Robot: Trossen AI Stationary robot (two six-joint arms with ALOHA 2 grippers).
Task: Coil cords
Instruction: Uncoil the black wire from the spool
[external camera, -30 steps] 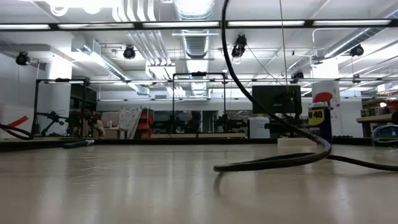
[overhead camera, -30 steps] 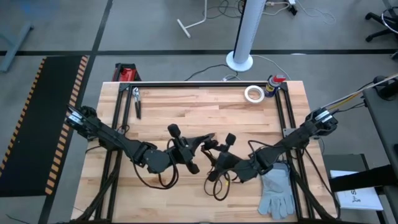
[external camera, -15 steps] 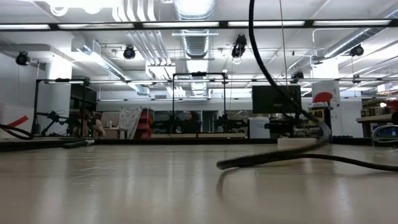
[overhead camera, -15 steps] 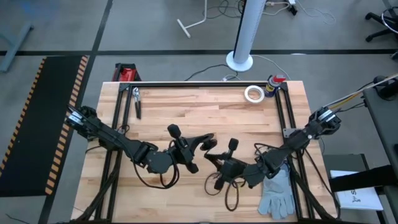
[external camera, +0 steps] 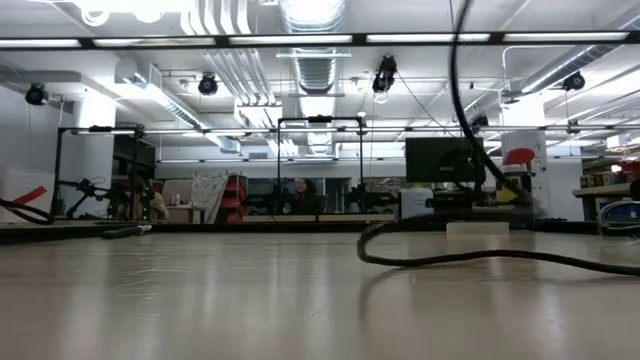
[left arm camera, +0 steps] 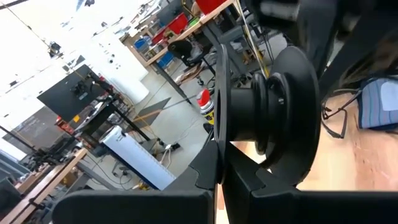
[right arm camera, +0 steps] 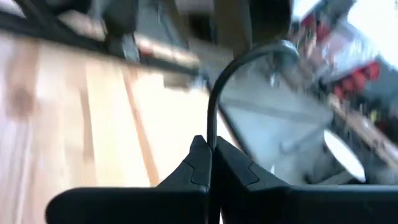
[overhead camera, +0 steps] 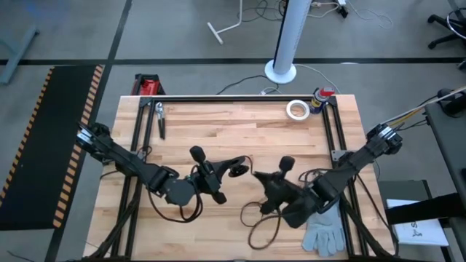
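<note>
Only in the right wrist view the cord (right arm camera: 214, 99) is seen clamped between the right gripper (right arm camera: 209, 163) fingers — from above, its loose loops (overhead camera: 263, 222) lie beside the grey glove (overhead camera: 324, 227). The left gripper (left arm camera: 219, 174) fingers are pressed together.

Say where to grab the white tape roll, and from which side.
Pinch the tape roll's ring wall from straight above, one finger in its open centre, on its left side. It lies flat on the table, and the spray can stands close on its right.
</note>
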